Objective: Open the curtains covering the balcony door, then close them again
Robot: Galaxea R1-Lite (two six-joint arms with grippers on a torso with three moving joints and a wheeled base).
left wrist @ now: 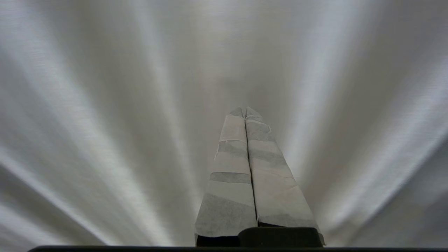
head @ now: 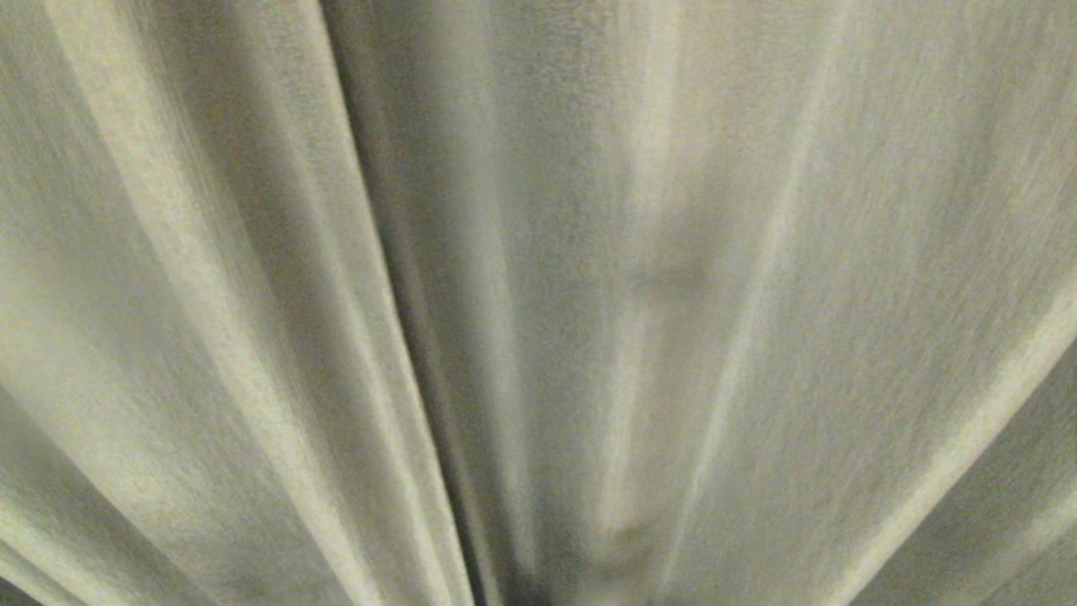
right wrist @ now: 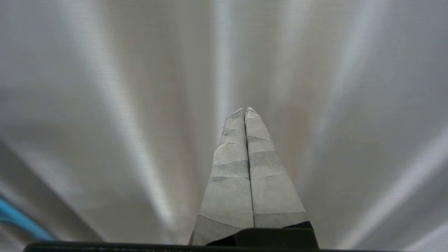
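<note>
Both hands closed before curtains (head: 757, 295)

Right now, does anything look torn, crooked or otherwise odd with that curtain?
Nothing stands out. The curtains hang in even pleats filling the head view, with no tear or stain visible. The left gripper and right gripper both point at the fabric with jaws shut, holding nothing. The balcony door is hidden.
</note>
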